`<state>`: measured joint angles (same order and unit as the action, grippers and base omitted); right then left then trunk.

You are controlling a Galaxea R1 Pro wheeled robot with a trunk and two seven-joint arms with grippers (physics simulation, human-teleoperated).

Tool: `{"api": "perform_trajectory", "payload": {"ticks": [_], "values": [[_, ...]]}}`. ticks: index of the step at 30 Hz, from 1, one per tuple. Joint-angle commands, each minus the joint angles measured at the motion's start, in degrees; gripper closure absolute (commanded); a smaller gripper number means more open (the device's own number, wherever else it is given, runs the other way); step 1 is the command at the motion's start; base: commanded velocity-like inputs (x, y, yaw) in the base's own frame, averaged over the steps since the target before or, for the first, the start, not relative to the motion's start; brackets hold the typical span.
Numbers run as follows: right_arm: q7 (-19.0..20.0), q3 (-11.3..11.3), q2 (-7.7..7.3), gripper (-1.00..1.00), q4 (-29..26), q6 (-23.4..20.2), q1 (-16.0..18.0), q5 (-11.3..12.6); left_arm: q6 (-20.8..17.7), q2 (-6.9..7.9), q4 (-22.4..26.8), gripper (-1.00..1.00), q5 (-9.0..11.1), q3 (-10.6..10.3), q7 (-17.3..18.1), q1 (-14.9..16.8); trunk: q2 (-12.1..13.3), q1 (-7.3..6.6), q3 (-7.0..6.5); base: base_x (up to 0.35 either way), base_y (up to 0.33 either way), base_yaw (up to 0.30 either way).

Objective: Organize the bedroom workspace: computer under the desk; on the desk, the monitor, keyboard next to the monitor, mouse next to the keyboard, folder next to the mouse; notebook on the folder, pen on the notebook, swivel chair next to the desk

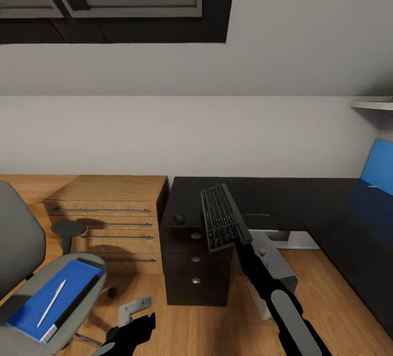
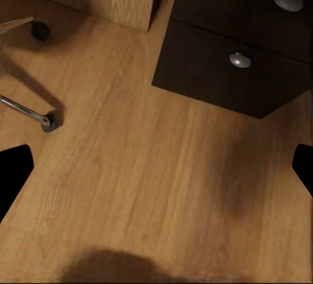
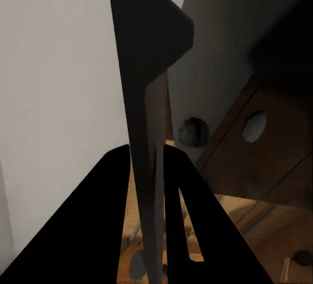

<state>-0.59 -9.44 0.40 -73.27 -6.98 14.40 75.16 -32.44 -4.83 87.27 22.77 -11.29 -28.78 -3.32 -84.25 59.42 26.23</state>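
My right gripper [image 1: 243, 239] is shut on the near edge of the keyboard [image 1: 220, 217] and holds it tilted above the left end of the black desk [image 1: 284, 198]. In the right wrist view the keyboard [image 3: 147, 121] stands edge-on between the fingers [image 3: 107, 225]. The mouse [image 1: 179, 218] [image 3: 193, 131] lies on the desk, left of the keyboard. The swivel chair [image 1: 22, 247] at the left carries the blue folder [image 1: 52, 297] with the pen [image 1: 52, 302] on it; a dark strip along the folder's edge may be the notebook [image 1: 76, 302]. The computer [image 1: 278, 266] lies under the desk. My left gripper [image 1: 135, 323] [image 2: 156, 173] hangs open over the floor. The monitor is out of view.
A black drawer unit [image 1: 194, 269] stands under the desk's left end, next to a light wooden chest of drawers [image 1: 109, 209]. The blue back panel [image 1: 379, 168] rises at the right. Wooden floor [image 2: 143, 166] lies between the chair's base and the drawers.
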Motion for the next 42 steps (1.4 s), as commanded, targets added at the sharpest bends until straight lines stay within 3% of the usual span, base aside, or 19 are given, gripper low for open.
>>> {"api": "perform_trajectory", "payload": {"ticks": [1, 29, 30, 31, 37, 42], "values": [[0.2, 0.0, 0.00, 1.00, -0.1, -0.1, -0.1, 0.6, -0.1, 0.00, 0.1, -1.00, 0.6, -0.1, -0.5, 0.0, 0.4, -0.26, -0.14, -0.336, -0.141, 0.000], [0.2, 0.1, 0.04, 1.00, -0.2, 0.0, -0.4, 0.8, -0.1, -0.07, 0.0, -1.00, 0.5, -0.2, -0.6, 0.0, 11.6, -6.41, -5.16, -0.335, -0.162, 0.000], [0.1, 0.2, -0.06, 1.00, -0.2, -0.1, -0.4, 5.2, -0.1, -0.08, 0.0, -1.00, 0.5, -0.2, -0.6, 0.0, 12.0, -6.63, -5.34, -0.332, -0.180, 0.000], [0.1, 0.2, -0.15, 1.00, -0.2, -0.1, -0.4, 6.8, -0.1, -0.07, 0.0, -1.00, 0.5, -0.2, -0.6, 0.0, 12.4, -6.85, -5.52, -0.332, -0.180, 0.000], [0.1, 0.2, -1.13, 1.00, 0.0, -0.2, -0.4, 12.4, -0.1, -0.07, 0.0, -1.00, 0.5, -0.2, -0.6, 0.0, 14.8, -8.17, -6.60, -0.332, -0.180, 0.000], [0.1, 0.2, -1.32, 1.00, 0.1, -0.2, -0.4, 14.9, -0.1, -0.07, 0.0, -1.00, 0.5, -0.2, -0.6, 0.0, 16.8, -9.27, -7.50, -0.332, -0.180, 0.000]]}}
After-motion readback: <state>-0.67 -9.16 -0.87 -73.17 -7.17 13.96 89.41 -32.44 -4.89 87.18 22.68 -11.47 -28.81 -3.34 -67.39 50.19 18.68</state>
